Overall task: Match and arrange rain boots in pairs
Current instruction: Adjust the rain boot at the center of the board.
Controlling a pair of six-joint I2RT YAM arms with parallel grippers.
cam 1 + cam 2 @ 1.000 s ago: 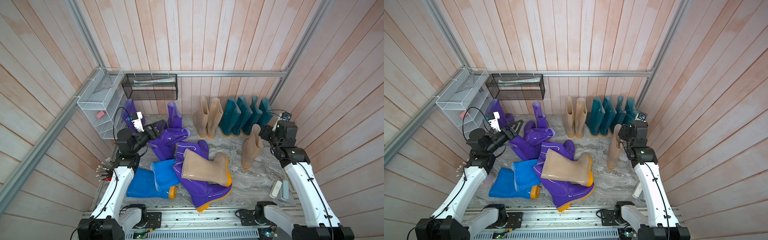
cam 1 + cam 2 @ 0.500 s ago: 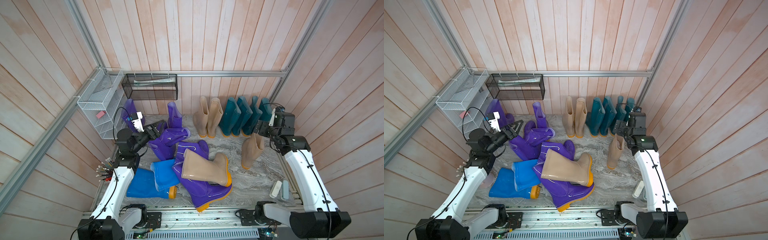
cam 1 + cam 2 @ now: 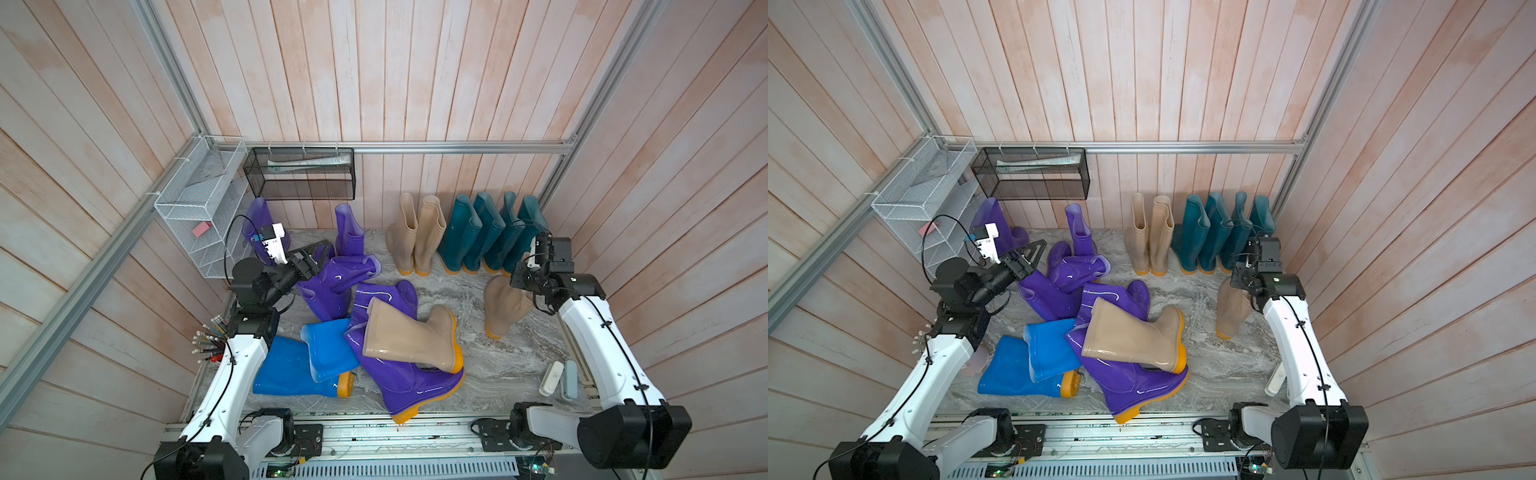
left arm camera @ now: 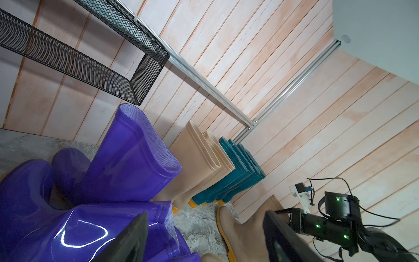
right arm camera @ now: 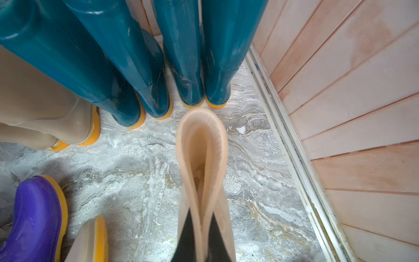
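Observation:
My right gripper is shut on the pinched cuff of an upright beige rain boot near the right wall, seen in both top views. Against the back wall stand a beige pair and several dark teal boots. My left gripper hangs open over a heap of purple boots, with nothing between its fingers. Another beige boot lies across a large purple boot, next to two blue boots.
A black mesh basket and a white wire shelf hang at the back left. Two small pale objects lie by the right arm's base. Pens stick out beside the left arm.
The right gripper opened wide around the standing beige boot's cuff, then shut on it. The left arm has not moved.

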